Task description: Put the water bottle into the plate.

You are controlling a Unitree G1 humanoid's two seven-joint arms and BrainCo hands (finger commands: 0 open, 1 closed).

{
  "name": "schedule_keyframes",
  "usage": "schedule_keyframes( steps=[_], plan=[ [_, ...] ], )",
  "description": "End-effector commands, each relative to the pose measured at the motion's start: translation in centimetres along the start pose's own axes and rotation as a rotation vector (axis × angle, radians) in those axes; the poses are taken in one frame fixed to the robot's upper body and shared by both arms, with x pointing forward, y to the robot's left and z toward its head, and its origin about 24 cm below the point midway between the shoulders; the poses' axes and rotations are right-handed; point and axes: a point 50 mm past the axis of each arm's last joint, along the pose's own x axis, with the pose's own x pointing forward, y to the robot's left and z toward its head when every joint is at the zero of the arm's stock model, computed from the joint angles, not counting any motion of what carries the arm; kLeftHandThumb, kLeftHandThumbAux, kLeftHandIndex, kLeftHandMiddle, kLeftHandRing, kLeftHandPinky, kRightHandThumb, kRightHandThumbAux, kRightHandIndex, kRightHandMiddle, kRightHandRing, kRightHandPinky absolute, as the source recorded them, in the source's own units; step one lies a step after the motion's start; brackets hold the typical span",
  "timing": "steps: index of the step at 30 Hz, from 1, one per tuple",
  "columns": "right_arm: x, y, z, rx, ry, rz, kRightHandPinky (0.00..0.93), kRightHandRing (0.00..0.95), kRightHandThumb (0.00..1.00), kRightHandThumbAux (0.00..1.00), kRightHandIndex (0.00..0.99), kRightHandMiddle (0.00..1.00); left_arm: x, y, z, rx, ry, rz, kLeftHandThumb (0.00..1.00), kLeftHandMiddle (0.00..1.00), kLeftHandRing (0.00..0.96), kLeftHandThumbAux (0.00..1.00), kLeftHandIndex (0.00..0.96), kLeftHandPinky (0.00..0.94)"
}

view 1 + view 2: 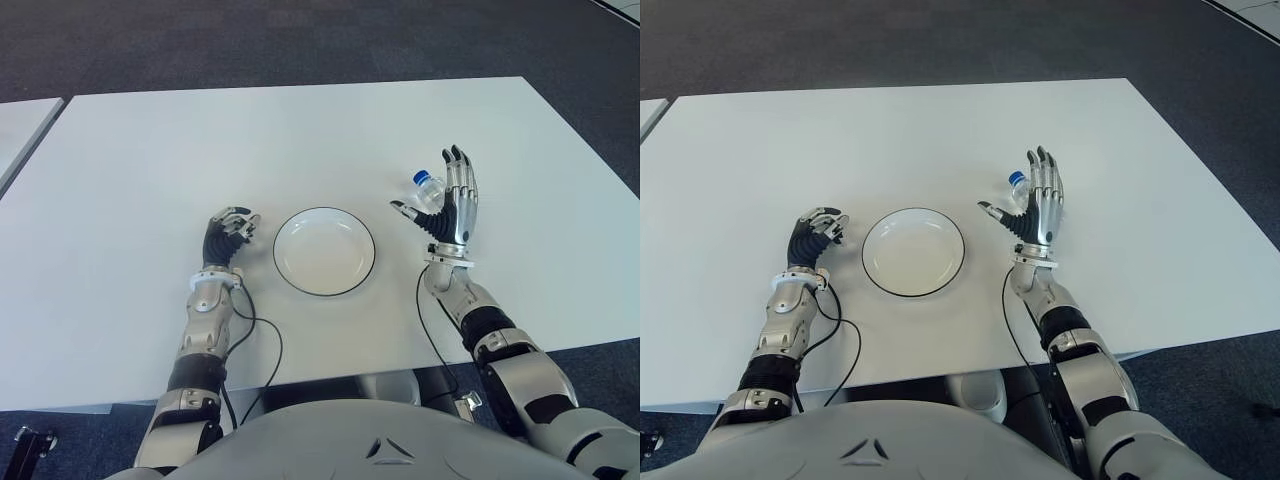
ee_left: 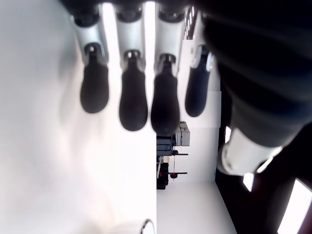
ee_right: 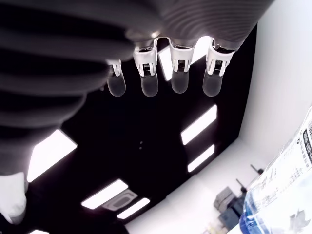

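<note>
A clear water bottle [image 1: 428,189] with a blue cap lies on its side on the white table [image 1: 300,140], right of the white, dark-rimmed plate [image 1: 324,254]. My right hand [image 1: 453,210] is held upright just beside the bottle, fingers straight up and thumb spread toward the plate, holding nothing. The hand hides the bottle's lower part. In the right wrist view the bottle [image 3: 287,195] shows close to the palm, with the fingers [image 3: 148,83] extended and apart from it. My left hand [image 1: 231,230] shows just left of the plate, fingers loosely bent and empty.
The plate holds nothing. Black cables [image 1: 262,345] run from both wrists over the table's near edge. A second table's corner [image 1: 22,125] shows at the far left. Dark carpet surrounds the table.
</note>
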Motion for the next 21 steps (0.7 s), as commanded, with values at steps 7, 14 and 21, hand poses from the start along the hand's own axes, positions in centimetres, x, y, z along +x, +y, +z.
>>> schedule_keyframes(
  steps=[7, 14, 21],
  plan=[
    [0.9, 0.9, 0.1, -0.105, 0.108, -0.002, 0.0, 0.0, 0.307, 0.482, 0.0, 0.0, -1.4, 0.0, -3.0, -0.018, 0.151, 0.015, 0.707, 0.689, 0.667, 0.714, 0.436, 0.646],
    [1.4, 1.4, -0.1, -0.154, 0.201, 0.077, 0.0, 0.0, 0.301, 0.462, 0.0, 0.0, -1.4, 0.0, -3.1, -0.017, 0.151, 0.014, 0.707, 0.684, 0.663, 0.713, 0.436, 0.636],
    [1.9, 2.0, -0.7, -0.211, 0.308, 0.213, 0.0, 0.0, 0.305, 0.434, 0.0, 0.0, -1.5, -0.1, -3.0, -0.012, 0.14, 0.003, 0.708, 0.686, 0.666, 0.713, 0.436, 0.644]
  ],
)
